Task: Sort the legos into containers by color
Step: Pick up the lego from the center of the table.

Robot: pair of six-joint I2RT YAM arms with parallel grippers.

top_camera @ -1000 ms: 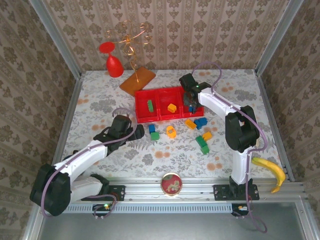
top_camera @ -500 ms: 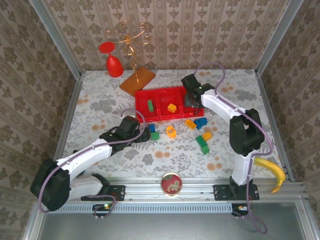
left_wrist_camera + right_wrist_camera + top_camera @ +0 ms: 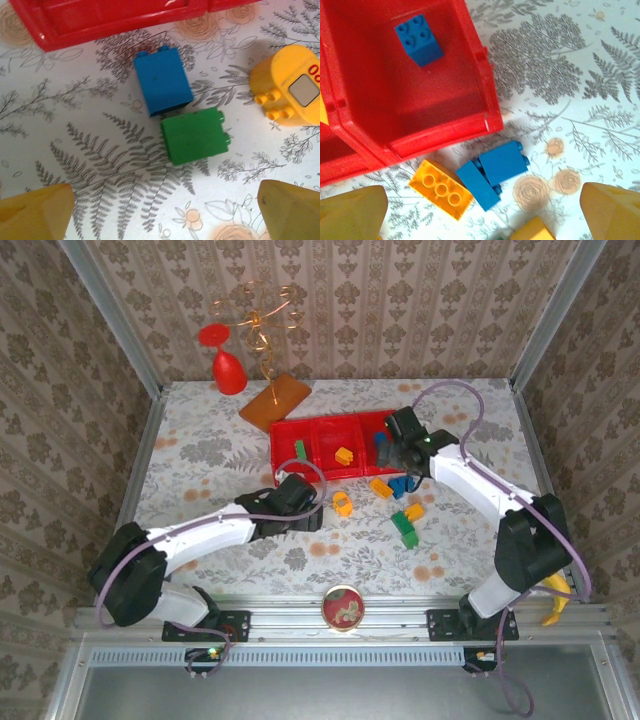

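Tray [image 3: 320, 423]: red, three compartments.
Left: one green brick [image 3: 299, 450].
Middle: one yellow brick [image 3: 344, 455].
Right: one blue brick [image 3: 419, 39], studs up.
Loose, near tray front: blue block [image 3: 162, 80] touching green block [image 3: 195, 136]; rounded yellow piece [image 3: 287, 85]; flat yellow block [image 3: 441, 188], studs up; blue pair [image 3: 502, 162], touching; green pair [image 3: 404, 528]; small yellow block [image 3: 414, 511].

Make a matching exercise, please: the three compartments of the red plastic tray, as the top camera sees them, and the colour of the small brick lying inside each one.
Column one, parts of the shallow red plastic tray, top view:
1. left compartment
2. middle compartment
3. right compartment

Column two, colour of the brick inside:
A. blue
B. orange-yellow
C. green

Pairs:
1-C, the small green plastic brick
2-B, the small orange-yellow plastic brick
3-A, the small blue plastic brick
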